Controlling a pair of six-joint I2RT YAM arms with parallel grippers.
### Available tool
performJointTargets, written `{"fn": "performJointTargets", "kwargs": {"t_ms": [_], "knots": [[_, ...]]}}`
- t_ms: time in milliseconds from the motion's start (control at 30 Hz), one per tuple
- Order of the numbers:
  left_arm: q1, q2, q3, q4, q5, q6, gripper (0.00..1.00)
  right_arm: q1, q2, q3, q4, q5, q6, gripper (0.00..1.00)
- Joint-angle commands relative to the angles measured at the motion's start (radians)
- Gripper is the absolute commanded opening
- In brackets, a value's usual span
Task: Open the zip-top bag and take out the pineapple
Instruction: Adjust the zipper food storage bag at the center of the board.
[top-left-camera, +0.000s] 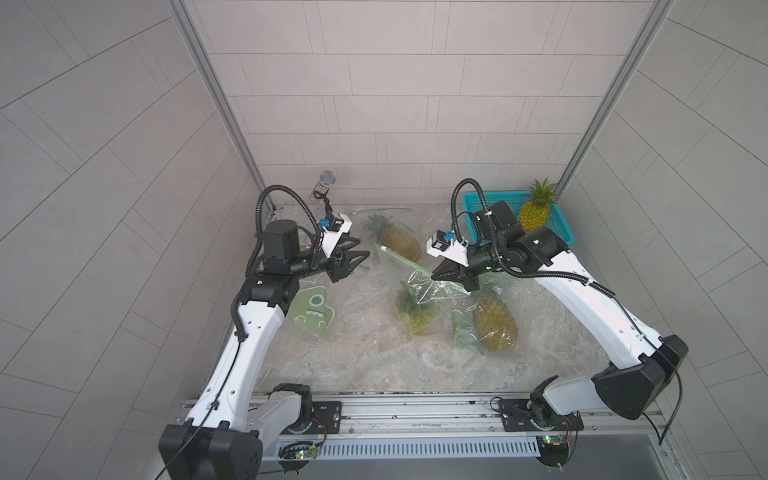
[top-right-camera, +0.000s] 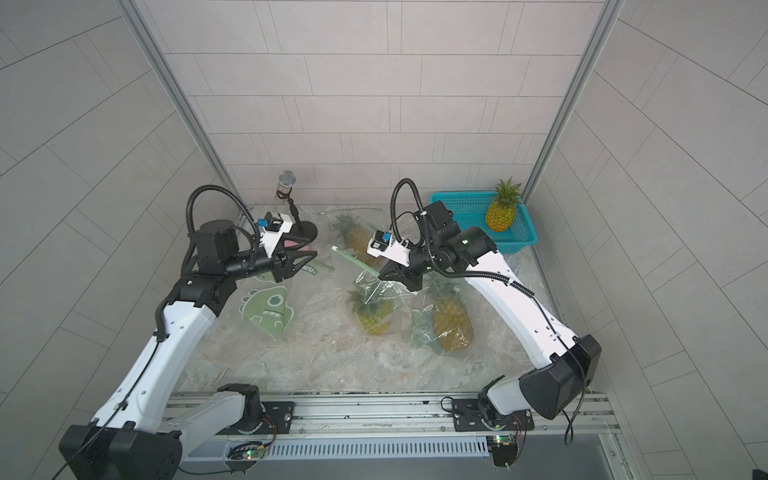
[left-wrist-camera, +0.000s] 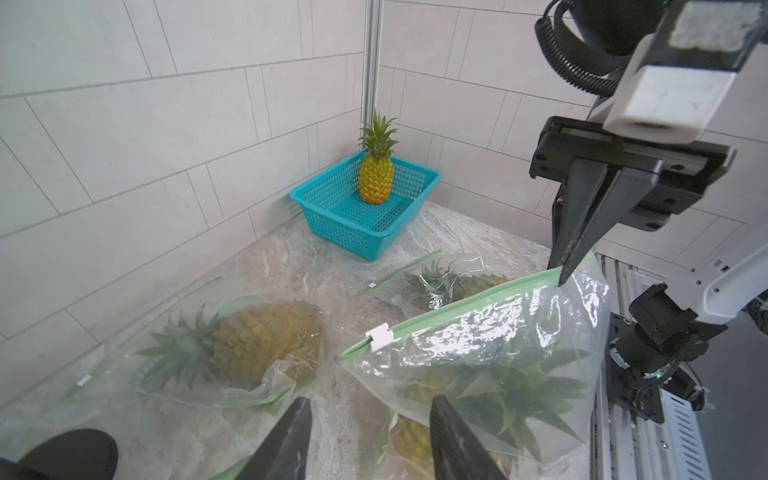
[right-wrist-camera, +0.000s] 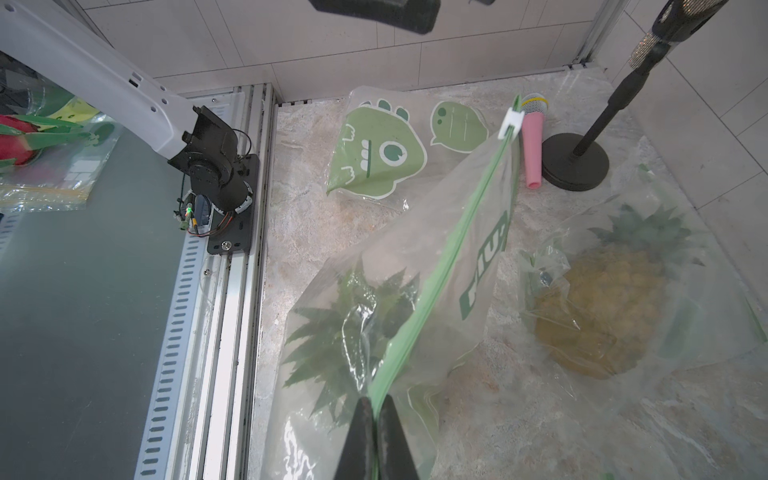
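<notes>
One marbled surface (top-left-camera: 365, 357) carries a clear zip-top bag (top-left-camera: 424, 291) near its middle, printed in green, with a green zip strip (right-wrist-camera: 459, 232) along its top; the bag's lower part sits on the surface while one top corner is held high; inside, the pineapple (top-left-camera: 415, 316) looks hazy through crinkled plastic, yellow-brown body low, green crown pointing up toward the strip, long axis steeply tilted; right claw (right-wrist-camera: 376, 403) is clenched on the strip's high end; left claw (left-wrist-camera: 370, 405) is released, fingers apart, holding nothing, near the opposite end; the strip slopes down from the right claw to a small white slider (left-wrist-camera: 380, 336).
</notes>
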Motion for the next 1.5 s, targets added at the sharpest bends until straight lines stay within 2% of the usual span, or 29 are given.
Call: {"fn": "performJointTargets", "kwargs": {"t_ms": [0, 267, 567, 800, 933, 1000, 1167, 1467], "knots": [[0.016, 0.027, 0.000, 0.023, 0.140, 0.176, 0.51, 0.004, -0.046, 0.002, 0.012, -0.063, -0.046, 0.00], [0.005, 0.076, -0.011, 0.071, 0.173, 0.195, 0.52, 0.013, -0.052, -0.002, 0.022, -0.084, -0.048, 0.00], [-0.040, 0.108, -0.016, 0.046, 0.071, 0.225, 0.53, 0.022, -0.047, 0.002, 0.027, -0.087, -0.046, 0.00], [-0.071, 0.126, -0.013, -0.034, 0.088, 0.295, 0.51, 0.022, -0.047, 0.001, 0.027, -0.082, -0.048, 0.00], [-0.082, 0.137, -0.001, -0.087, 0.099, 0.331, 0.44, 0.023, -0.047, 0.002, 0.031, -0.077, -0.048, 0.00], [-0.083, 0.142, 0.011, -0.128, 0.114, 0.355, 0.37, 0.022, -0.049, 0.002, 0.033, -0.071, -0.048, 0.00], [-0.085, 0.131, 0.011, -0.140, 0.125, 0.363, 0.10, 0.023, -0.048, -0.003, 0.038, -0.053, -0.047, 0.00], [-0.083, 0.075, -0.006, -0.144, 0.117, 0.368, 0.09, 0.022, -0.048, -0.003, 0.038, -0.033, -0.045, 0.00]]}}
